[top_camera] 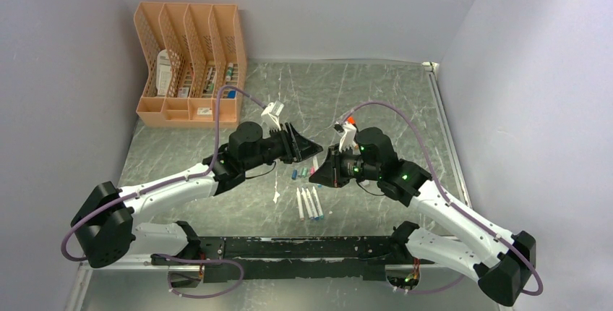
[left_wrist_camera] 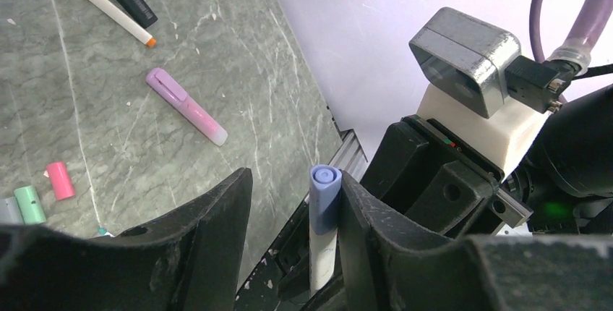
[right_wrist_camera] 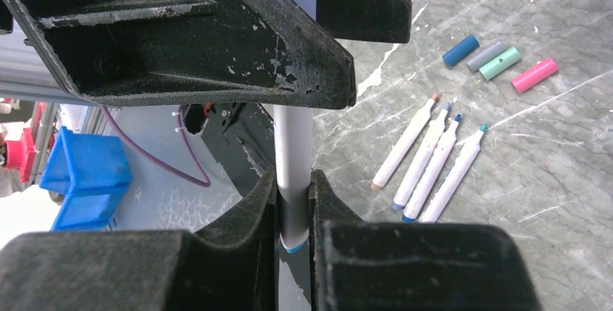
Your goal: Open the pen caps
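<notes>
One pen (right_wrist_camera: 294,137) mid-uncapping: right hand (right_wrist_camera: 293,181) clamps it, left hand (left_wrist_camera: 293,181) sits loosely around cap (left_wrist_camera: 325,195). Next: left should close, then pull straight.

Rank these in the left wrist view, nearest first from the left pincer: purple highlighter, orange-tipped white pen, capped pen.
1. The capped pen: inside the left pincer, against one finger.
2. The purple highlighter: on the table beyond, left of middle.
3. The orange-tipped white pen: far off in the top left corner.
</notes>
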### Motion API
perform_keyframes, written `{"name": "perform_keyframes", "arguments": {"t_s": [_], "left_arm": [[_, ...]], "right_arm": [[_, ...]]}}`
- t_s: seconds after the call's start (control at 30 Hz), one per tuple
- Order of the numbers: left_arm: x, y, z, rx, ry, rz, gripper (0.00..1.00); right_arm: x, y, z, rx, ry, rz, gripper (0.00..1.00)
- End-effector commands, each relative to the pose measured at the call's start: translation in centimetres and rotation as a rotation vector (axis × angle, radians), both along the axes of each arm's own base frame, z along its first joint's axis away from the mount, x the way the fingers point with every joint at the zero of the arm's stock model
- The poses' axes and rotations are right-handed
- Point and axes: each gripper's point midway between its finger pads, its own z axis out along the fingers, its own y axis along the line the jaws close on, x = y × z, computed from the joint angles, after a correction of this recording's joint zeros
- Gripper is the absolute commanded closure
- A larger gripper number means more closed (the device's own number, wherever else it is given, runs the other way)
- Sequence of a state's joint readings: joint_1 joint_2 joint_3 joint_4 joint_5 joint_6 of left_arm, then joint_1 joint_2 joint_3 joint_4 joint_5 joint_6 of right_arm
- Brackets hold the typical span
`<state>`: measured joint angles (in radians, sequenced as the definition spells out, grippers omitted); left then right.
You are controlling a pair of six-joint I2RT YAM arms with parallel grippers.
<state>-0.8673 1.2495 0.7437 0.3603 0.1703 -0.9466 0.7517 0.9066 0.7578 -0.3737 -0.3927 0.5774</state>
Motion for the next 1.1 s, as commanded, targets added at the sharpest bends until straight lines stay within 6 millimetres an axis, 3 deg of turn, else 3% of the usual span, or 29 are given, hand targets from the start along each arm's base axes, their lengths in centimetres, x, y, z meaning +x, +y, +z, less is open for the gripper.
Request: {"name": "perform_keyframes", "arguments": {"t_s": [0.0, 0.33, 0.5, 0.73, 0.9, 1.07], "left_arm": [[1.3, 0.5, 1.9, -0.008, -0.052, 0.053, 0.44], [1.8, 0.4, 2.0, -0.010, -0.053, 0.067, 0.42], [1.8, 0.2, 1.8, -0.004, -0.054, 0.057, 0.47], [1.2, -0.1, 0.8, 0.017, -0.041, 0.015, 0.81], [0.6, -0.1, -0.4, 0.026, -0.008, -0.008, 0.89], [0.2, -0.2, -0.8, 0.015, 0.009, -0.025, 0.91]], "right_arm": [[-0.6, -0.1, -0.4, -0.007, 0.002, 0.034, 1.00], [-1.2, 0.2, -1.4, -0.027, 0.022, 0.059, 1.00], [-1.1, 0.1, -1.4, -0.031, 0.017, 0.047, 1.00], [-0.7, 0.0, -1.5, -0.042, 0.016, 0.026, 1.00], [-0.2, 0.1, -1.0, -0.040, 0.012, 0.008, 1.00], [0.7, 0.3, -0.6, -0.051, 0.002, -0.021, 0.71]]}}
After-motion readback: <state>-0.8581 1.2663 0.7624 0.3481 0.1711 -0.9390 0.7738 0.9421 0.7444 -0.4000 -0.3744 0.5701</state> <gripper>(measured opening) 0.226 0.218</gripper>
